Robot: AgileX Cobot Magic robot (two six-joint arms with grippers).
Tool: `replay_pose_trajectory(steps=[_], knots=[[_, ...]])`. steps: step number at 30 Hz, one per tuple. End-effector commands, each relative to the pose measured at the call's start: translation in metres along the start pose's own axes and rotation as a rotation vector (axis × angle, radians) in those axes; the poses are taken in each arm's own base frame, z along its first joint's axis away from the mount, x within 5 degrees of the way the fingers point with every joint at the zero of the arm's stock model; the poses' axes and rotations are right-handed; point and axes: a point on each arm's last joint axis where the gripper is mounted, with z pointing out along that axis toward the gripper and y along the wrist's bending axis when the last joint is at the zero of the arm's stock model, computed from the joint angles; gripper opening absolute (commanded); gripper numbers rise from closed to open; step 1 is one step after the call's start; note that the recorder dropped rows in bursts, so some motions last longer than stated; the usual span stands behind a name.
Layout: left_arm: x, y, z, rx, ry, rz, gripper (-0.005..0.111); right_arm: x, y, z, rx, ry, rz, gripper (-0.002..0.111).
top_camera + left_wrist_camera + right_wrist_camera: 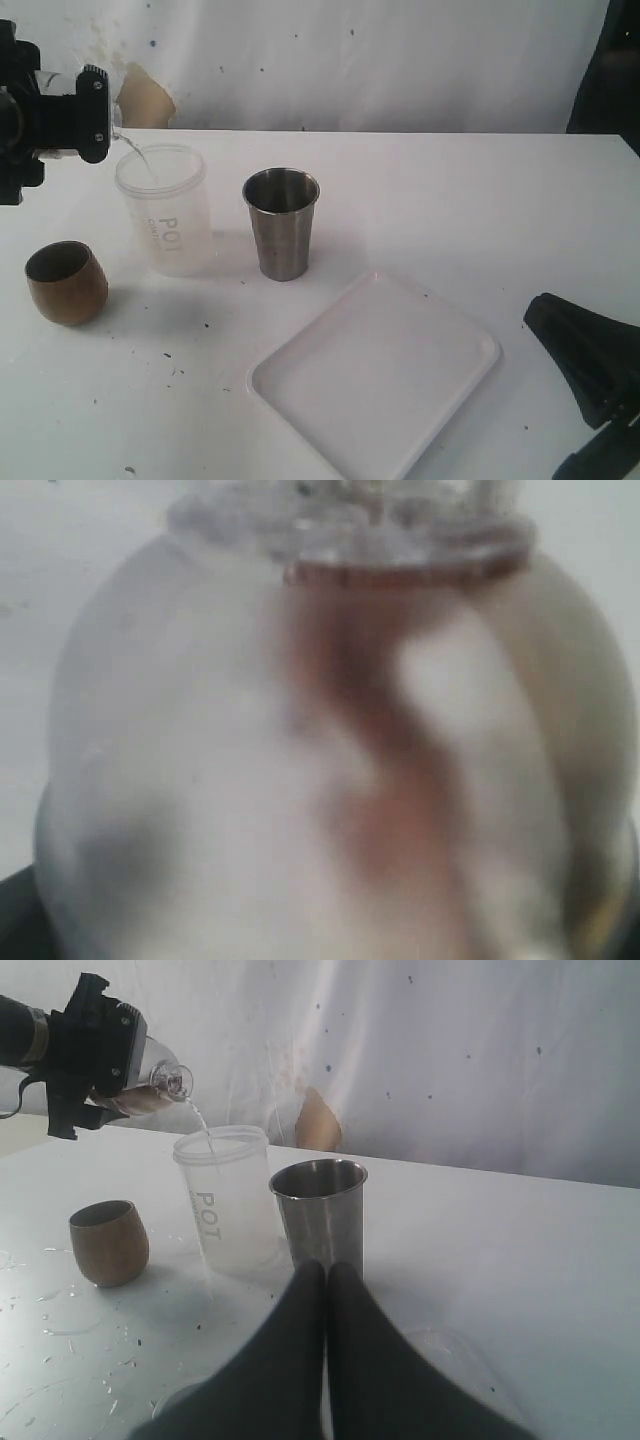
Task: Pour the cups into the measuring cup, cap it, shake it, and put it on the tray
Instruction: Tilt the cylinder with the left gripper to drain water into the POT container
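Measuring cup [165,215] upright near the left edge, catching water from a tilted clear cup [165,1078]. Left gripper [97,107] clamping that cup; right gripper [325,1278] closed, empty.

Brown cup [66,284], frosted cup [165,212], steel tumbler [281,224] upright; white tray [375,390] nearby, flat.

The plastic cup [165,215] stands between the bowl-like cup [66,283], left, and the tumbler [281,222], the tray [375,375] nearer, right.
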Motion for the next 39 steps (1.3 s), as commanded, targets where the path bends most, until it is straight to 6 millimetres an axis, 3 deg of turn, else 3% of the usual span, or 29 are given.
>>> replay_pose_trajectory(steps=[1,8,17,22,30,39], knots=[[0.005,0.013,-0.004,-0.068,0.043,0.039,0.0,0.002,-0.001,-0.001,0.004,0.0,-0.012,0.0],[0.007,0.013,-0.004,-0.072,0.07,0.085,0.0,0.002,-0.001,-0.001,0.004,0.0,-0.012,0.0],[-0.012,0.014,-0.013,-0.088,0.024,0.181,0.0,0.002,-0.001,-0.001,0.004,0.0,-0.012,0.0],[-0.009,0.021,-0.014,-0.11,0.063,0.19,0.0,0.002,-0.001,-0.001,0.004,0.0,-0.012,0.0],[-0.009,0.022,-0.015,-0.111,0.096,0.358,0.0,0.002,-0.001,-0.001,0.004,0.0,-0.012,0.0],[-0.009,0.023,-0.016,-0.111,0.103,0.365,0.0,0.002,-0.001,-0.001,0.004,0.0,-0.012,0.0]])
